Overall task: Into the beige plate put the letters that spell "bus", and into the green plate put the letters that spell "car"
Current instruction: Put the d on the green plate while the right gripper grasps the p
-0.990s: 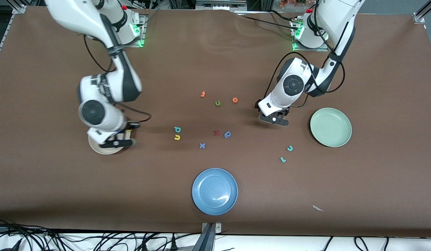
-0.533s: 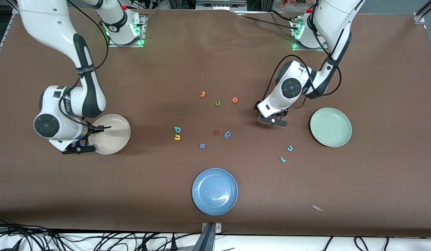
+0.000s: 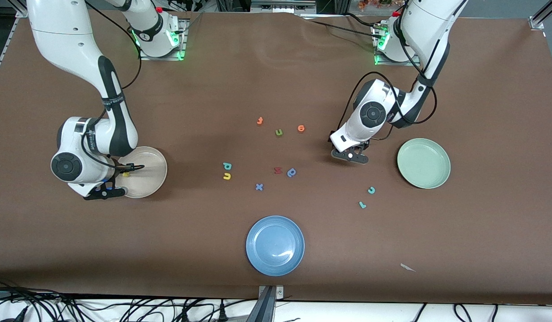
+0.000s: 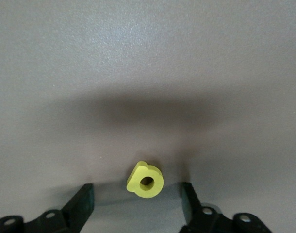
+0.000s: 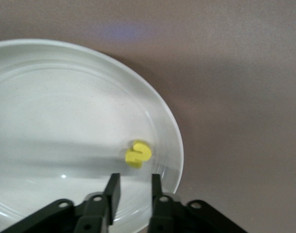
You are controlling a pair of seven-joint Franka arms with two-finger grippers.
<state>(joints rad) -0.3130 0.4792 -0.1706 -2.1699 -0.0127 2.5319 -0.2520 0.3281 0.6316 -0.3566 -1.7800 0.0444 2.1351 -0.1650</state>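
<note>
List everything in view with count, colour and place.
beige plate: 1, right arm's end.
green plate: 1, left arm's end.
blue plate: 1, nearest camera.
yellow s: 1, in beige plate.
teal b, yellow u: 2, adjacent, mid-table.
green u, orange letters: 3, farthest row.
red letter, darker blue letter, blue x: 3, mid-table.
teal c, teal r: 2, near green plate.
yellow a: 1, inside open left gripper.
paper scrap: 1, white, near front edge.
left gripper: open, low over table.
right gripper: slightly open over beige plate.
</note>
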